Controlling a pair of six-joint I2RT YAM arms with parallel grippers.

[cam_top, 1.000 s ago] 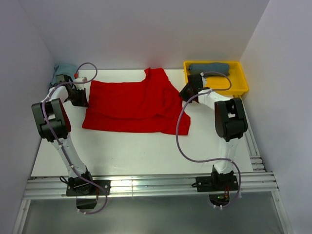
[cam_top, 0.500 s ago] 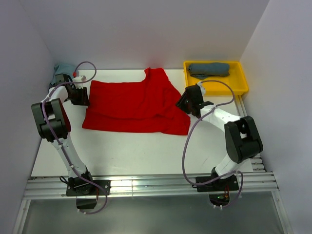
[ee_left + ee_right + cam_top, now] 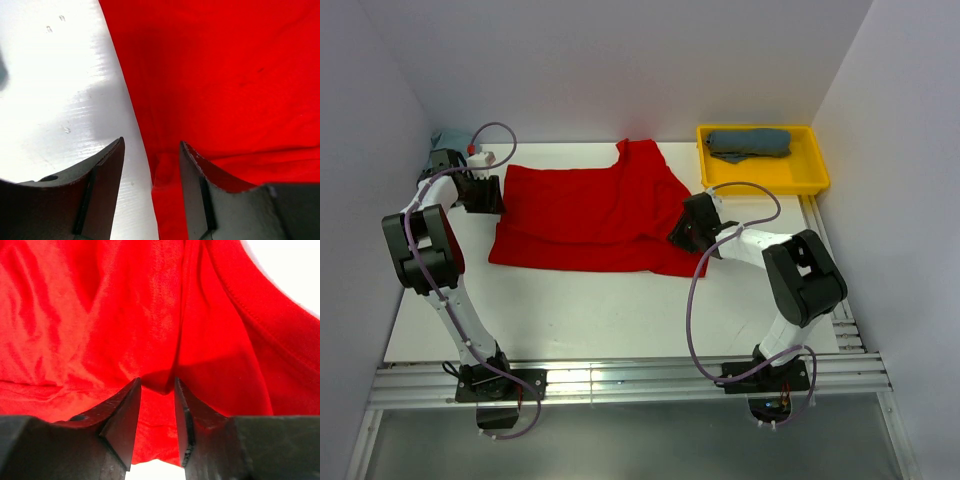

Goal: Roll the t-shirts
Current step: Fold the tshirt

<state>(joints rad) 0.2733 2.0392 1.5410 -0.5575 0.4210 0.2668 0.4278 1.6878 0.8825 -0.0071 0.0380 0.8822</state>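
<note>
Top cam sat high behind the arm bases (image 3: 495, 385) and looked down and forward, far enough back to take in the whole table (image 3: 620, 300). Left wrist cam looked down past its own fingers (image 3: 102, 172), very close on the red t-shirt (image 3: 225, 75)'s left edge. Right wrist cam was equally close on its right-side folds. All three shared only that shirt; the wrist views didn't overlap.

Left arm (image 3: 420, 245): rising from base, elbow folded high, forearm angled in to left edge of red t-shirt (image 3: 580, 215). Left gripper (image 3: 151, 145): low at that edge, jaws parted, hem lying between them, not pinched. Right arm (image 3: 800, 275): elbow bent outward, forearm stretched low toward shirt's right edge. Right gripper (image 3: 157, 382): down on shirt's right side, jaws narrow, closing around raised fold of red cloth.
</note>
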